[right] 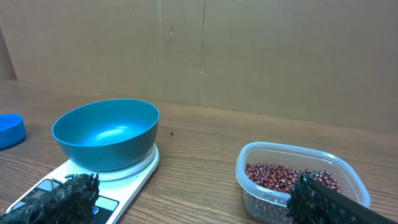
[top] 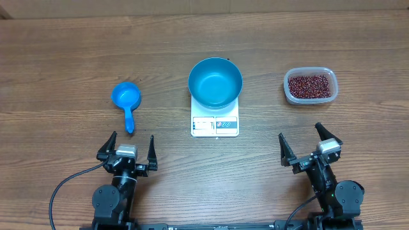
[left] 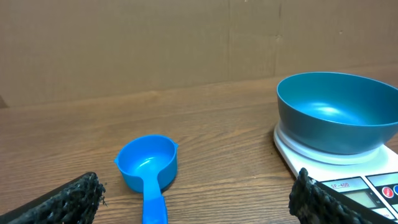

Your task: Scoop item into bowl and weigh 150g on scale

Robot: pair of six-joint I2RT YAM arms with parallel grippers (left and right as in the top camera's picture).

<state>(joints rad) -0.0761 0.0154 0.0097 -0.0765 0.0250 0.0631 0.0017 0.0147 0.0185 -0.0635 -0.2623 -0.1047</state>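
The blue bowl (top: pixel 215 82) sits empty on the white scale (top: pixel 215 125) at the table's middle; both also show as bowl (left: pixel 339 112) on scale (left: pixel 348 177), and bowl (right: pixel 106 133) on scale (right: pixel 68 183). Red-brown beans (top: pixel 310 86) fill a clear plastic tub (top: pixel 289 89) at the right, seen as beans (right: pixel 283 177) in the right wrist view. A blue handled scoop (top: pixel 126 99) lies left of the scale, also scoop (left: pixel 149 167). My left gripper (top: pixel 130 148) is open in front of the scoop's handle. My right gripper (top: pixel 301 144) is open near the tub. Neither holds anything.
A brown cardboard wall (left: pixel 155 43) stands beyond the far edge of the wooden table (top: pixel 77 51). A black cable (top: pixel 64 185) curves from the left gripper to the near edge.
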